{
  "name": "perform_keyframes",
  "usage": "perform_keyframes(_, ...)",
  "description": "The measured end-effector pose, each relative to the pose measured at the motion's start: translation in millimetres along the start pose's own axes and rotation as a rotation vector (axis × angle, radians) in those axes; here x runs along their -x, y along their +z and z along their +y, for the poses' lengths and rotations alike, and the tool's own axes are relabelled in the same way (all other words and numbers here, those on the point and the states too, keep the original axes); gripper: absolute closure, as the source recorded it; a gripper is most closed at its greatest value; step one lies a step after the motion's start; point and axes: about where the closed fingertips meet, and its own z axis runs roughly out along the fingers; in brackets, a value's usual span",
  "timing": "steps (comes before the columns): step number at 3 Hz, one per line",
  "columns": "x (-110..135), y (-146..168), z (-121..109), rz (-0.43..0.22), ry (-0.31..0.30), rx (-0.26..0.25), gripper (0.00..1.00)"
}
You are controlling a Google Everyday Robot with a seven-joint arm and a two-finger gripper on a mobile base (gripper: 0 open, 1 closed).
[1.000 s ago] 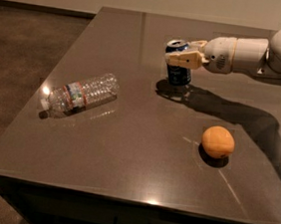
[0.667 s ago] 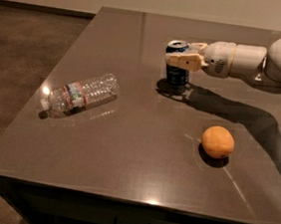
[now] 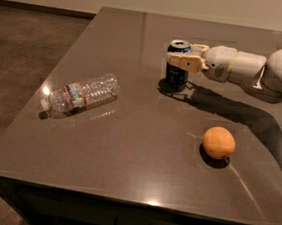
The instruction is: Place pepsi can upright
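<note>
Up close is the front edge of the dark table (image 3: 139, 174), smooth and shiny. A little way in, on the right, sits a round orange (image 3: 219, 142). It is well apart from everything else, so it is not in the way. Farther back on the left, a clear water bottle (image 3: 82, 94) lies on its side with its cap pointing at the near left corner. Farther still, the blue pepsi can (image 3: 176, 76) stands straight up with its silver top facing the ceiling. The gripper (image 3: 180, 55) reaches in from the right on a white arm (image 3: 246, 70) and is opening around the can near its top. I think it gripped up high so the bottom could sit flat on the table. The job looks almost done; next the gripper needs to finish letting go.
</note>
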Motion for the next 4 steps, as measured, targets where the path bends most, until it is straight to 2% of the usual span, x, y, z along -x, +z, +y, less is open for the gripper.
perform_keyframes(3,-6.9,1.9,1.1,-0.015,-0.015,0.028,0.12)
perform_keyframes(4,-6.7,4.4,2.5,-0.015,-0.015,0.033,0.00)
